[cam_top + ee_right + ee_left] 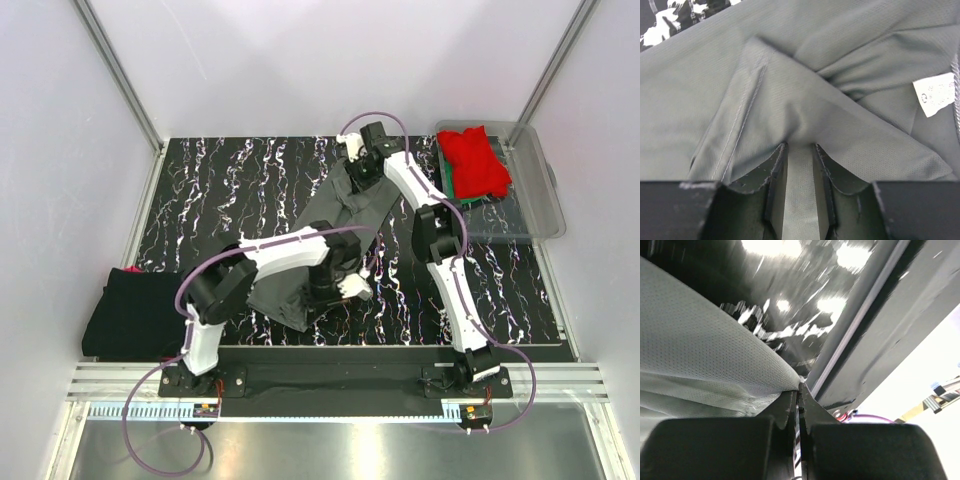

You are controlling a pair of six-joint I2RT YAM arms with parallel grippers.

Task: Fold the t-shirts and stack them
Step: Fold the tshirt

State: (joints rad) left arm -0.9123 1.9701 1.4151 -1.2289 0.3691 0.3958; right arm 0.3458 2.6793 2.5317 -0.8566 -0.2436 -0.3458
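Your left hand (800,388) — pinching the dark grey t-shirt (335,215) at its near edge | your right hand (800,150) — clamped narrow on its far fold | shirt lies across the surface (220,190).

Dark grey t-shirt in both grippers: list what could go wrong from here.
1. The left gripper pinches only the very edge of the dark grey t-shirt; it could slip out under tension.
2. The right gripper holds a bunched, creased fold, so the fold may land crooked.
3. The left arm has its elbow beside the black t-shirt at the edge of the table and could knock it.
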